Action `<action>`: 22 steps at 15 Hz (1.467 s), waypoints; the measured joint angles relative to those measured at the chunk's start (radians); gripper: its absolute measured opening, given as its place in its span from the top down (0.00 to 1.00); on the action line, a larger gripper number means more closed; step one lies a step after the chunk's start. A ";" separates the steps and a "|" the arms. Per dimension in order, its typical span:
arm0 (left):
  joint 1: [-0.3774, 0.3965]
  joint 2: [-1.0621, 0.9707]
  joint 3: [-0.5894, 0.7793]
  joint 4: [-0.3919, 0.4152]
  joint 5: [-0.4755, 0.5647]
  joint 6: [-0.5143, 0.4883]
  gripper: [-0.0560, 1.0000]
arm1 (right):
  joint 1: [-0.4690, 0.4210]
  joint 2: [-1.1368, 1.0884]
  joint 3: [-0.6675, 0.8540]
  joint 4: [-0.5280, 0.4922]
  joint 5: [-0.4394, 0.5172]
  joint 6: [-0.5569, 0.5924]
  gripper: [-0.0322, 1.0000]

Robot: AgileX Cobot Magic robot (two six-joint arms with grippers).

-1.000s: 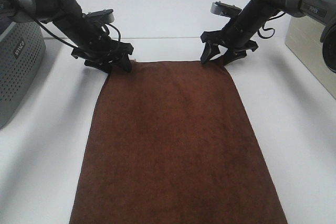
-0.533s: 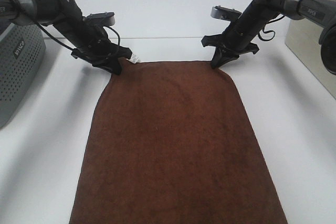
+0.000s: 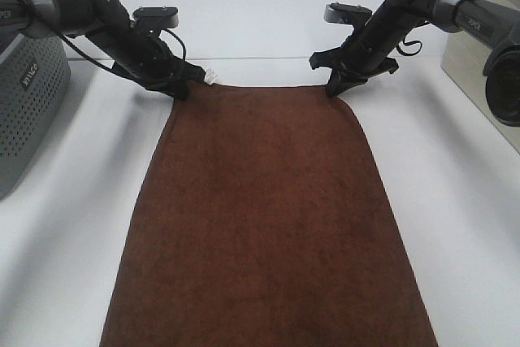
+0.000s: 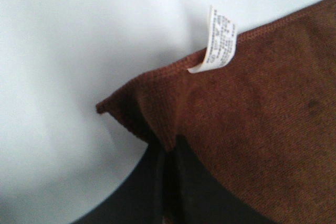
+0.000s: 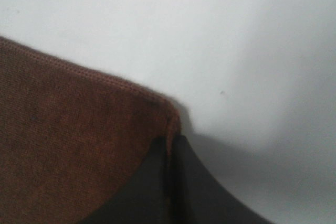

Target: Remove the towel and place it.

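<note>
The towel (image 3: 268,217) is a long dark brown plush cloth lying flat down the middle of the white table, its near end running off the bottom of the exterior view. My left gripper (image 3: 183,87) is shut on its far left corner, where a small white tag (image 3: 210,76) sticks out. The left wrist view shows that corner (image 4: 142,114) pinched between the jaws, with the tag (image 4: 218,40) beside it. My right gripper (image 3: 335,87) is shut on the far right corner. The right wrist view shows that corner (image 5: 157,124) clamped between the jaws.
A grey perforated basket (image 3: 24,87) stands at the left edge. A beige box (image 3: 479,79) stands at the right edge. Bare white table (image 3: 260,30) lies beyond the towel's far edge and along both sides.
Both grippers closed on the far corners of the towel and drew them away from the camera; the towel's far edge has shifted back and stretched taut between them.
</note>
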 joint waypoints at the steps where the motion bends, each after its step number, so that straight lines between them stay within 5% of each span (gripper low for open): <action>1: 0.000 0.000 -0.015 0.000 -0.027 0.008 0.95 | 0.000 0.008 -0.034 -0.013 -0.021 0.000 0.96; 9: 0.000 0.000 -0.044 0.000 -0.249 0.051 0.95 | 0.000 0.013 -0.098 -0.011 -0.262 0.000 0.96; 22: -0.015 0.103 -0.137 -0.001 -0.380 0.092 0.95 | 0.000 0.049 -0.098 -0.010 -0.373 -0.024 0.96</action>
